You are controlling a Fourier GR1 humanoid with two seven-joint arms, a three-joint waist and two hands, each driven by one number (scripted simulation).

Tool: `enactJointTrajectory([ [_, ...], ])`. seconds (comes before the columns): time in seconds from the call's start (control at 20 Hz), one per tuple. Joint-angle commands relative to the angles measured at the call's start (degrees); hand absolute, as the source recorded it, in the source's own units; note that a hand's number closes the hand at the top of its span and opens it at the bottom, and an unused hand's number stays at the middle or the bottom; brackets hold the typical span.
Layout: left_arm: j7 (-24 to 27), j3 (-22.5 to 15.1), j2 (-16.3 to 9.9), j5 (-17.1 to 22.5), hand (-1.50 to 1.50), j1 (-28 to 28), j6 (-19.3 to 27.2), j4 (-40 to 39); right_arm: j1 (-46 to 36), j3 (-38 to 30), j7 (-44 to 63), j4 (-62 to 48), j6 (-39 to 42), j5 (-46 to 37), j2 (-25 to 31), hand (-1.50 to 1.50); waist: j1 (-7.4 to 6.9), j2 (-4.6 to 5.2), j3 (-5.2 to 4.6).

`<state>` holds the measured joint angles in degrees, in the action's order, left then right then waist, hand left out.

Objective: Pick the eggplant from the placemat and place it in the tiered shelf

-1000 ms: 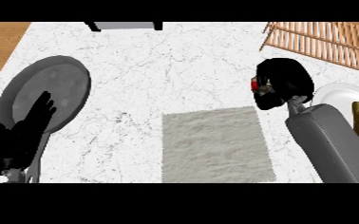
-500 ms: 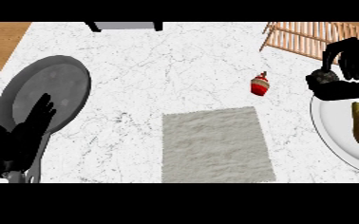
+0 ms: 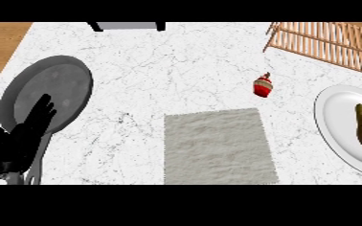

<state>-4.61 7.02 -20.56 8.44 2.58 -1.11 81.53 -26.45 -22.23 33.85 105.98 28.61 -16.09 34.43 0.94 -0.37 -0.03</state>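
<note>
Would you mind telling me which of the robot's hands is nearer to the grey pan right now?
Left. The left hand rests open over the grey pan's lower edge at the view's left. The right hand shows nowhere in the head view.

left hand (image 3: 27, 134) resting at lower left, fingers straight, pointing up; right hand out of view.

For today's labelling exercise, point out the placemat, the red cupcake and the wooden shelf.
placemat (image 3: 218, 146), head view, middle of the grey cloth
red cupcake (image 3: 263, 86), head view, its red wrapper
wooden shelf (image 3: 318, 40), head view, slats at the top right
</note>
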Motion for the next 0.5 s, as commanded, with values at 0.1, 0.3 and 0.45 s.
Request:
enactJointTrajectory([
  [0.1, -0.11, -1.04, 1.88, -1.17, 0.00, -0.78, -0.05, -0.87, -9.13, -4.15, 13.98, 5.27, 1.89, 8.63, 2.77, 1.50, -0.82, 0.16, -0.04],
  [0.3, -1.72, -1.61, 2.44, -2.96, 0.00, -3.49, 1.19, -0.67, -10.73, -8.81, 10.47, 0.24, 2.23, 8.49, 9.79, 1.50, -0.84, 0.32, 0.00],
  [0.45, 1.39, -0.18, 2.08, -1.33, 0.00, 0.46, -1.03, 0.61, -12.92, -7.03, 6.71, -5.02, 2.17, 2.94, 14.98, 1.50, -1.52, 0.43, 0.00],
])
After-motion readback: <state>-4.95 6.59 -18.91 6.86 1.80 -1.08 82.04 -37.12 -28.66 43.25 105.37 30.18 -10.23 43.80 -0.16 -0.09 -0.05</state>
